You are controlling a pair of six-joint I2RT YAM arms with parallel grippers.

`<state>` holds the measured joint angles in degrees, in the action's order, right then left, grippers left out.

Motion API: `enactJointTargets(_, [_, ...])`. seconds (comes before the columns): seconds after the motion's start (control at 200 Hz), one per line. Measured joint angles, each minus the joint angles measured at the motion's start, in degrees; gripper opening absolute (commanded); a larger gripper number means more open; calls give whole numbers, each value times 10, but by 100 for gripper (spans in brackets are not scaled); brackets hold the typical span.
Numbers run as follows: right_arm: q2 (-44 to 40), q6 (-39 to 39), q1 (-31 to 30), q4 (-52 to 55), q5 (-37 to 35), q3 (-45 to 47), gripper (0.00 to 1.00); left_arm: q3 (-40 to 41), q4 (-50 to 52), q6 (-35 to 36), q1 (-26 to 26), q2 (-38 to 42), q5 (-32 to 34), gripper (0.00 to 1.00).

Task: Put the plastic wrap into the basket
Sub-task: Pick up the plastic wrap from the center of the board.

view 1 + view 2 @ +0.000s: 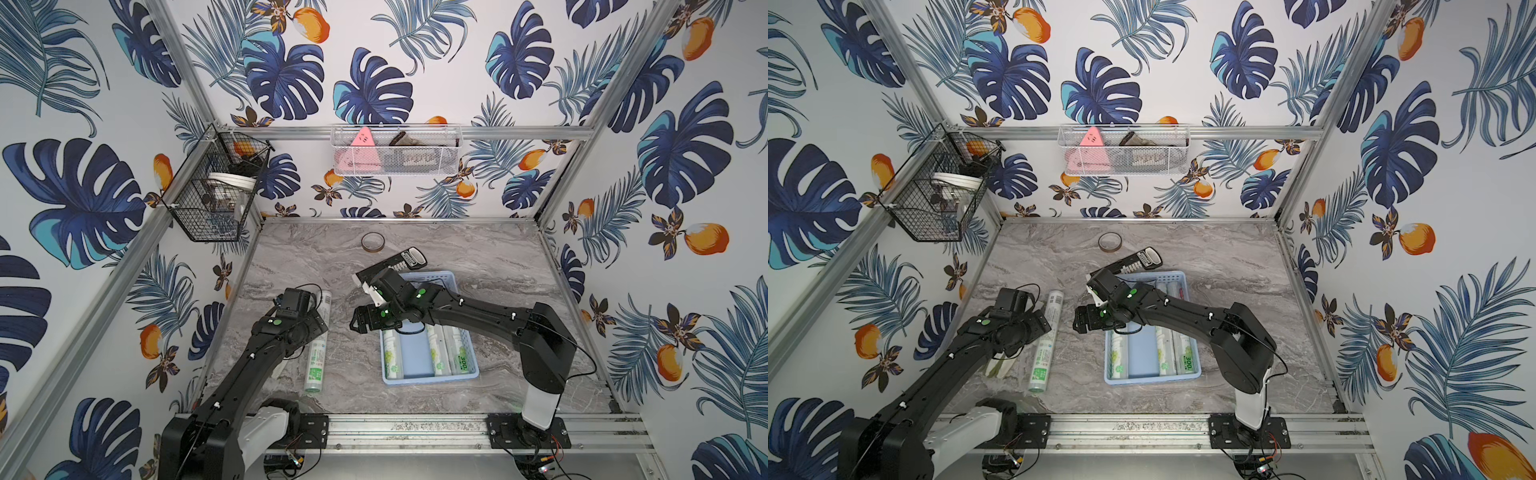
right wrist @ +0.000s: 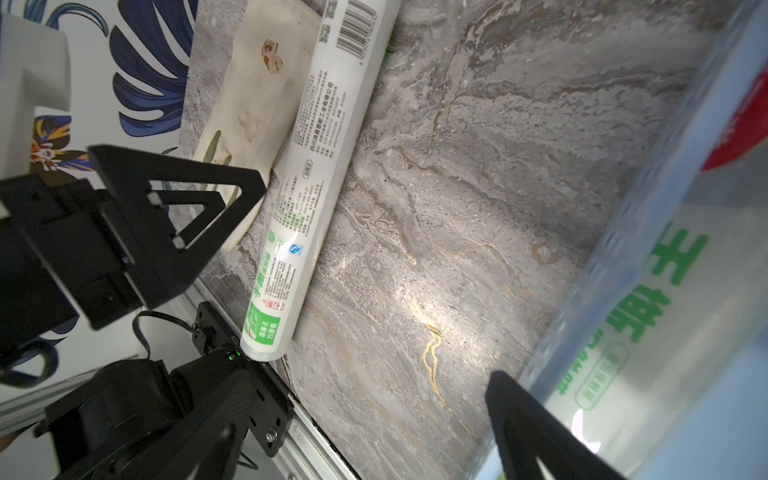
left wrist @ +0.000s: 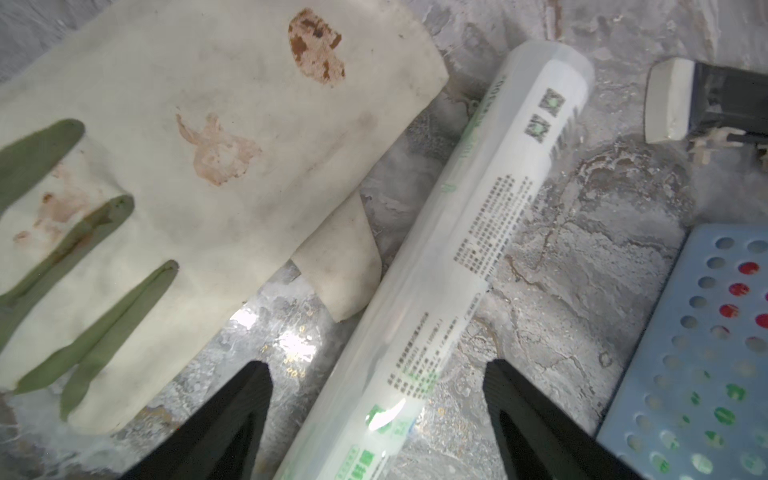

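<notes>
One plastic wrap roll (image 1: 318,353) lies loose on the marble table, left of the light blue basket (image 1: 428,380). Three more rolls (image 1: 438,353) lie lengthwise inside the basket. In the left wrist view my left gripper (image 3: 377,363) is open, with a black finger on each side of the loose roll (image 3: 478,216) and a gap to each. My right gripper (image 1: 356,322) hovers over bare table by the basket's left rim. It is open and holds nothing (image 2: 374,370). The right wrist view shows the loose roll (image 2: 307,187) and the basket wall (image 2: 648,216).
A stained white glove (image 3: 187,166) with green fingers lies against the loose roll on its far side from the basket. A black handset (image 1: 399,262) lies just behind the basket, with a tape ring (image 1: 372,242) farther back. A black wire basket (image 1: 216,187) and a white mesh basket (image 1: 395,151) hang on the walls.
</notes>
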<state>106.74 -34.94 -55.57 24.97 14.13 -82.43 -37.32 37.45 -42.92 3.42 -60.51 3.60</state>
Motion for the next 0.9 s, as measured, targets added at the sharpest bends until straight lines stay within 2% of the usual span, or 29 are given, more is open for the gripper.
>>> enactJointTargets(0.14, [9,0,0,16,-3,-9,94,2,-21,12,-22,-25,-66,87])
enactJointTargets(0.305, [8,0,-1,14,-4,-5,95,2,-31,23,-24,-40,-92,87])
enactJointTargets(0.901, [13,0,-1,8,-2,-5,96,9,-79,28,-23,-115,-113,78])
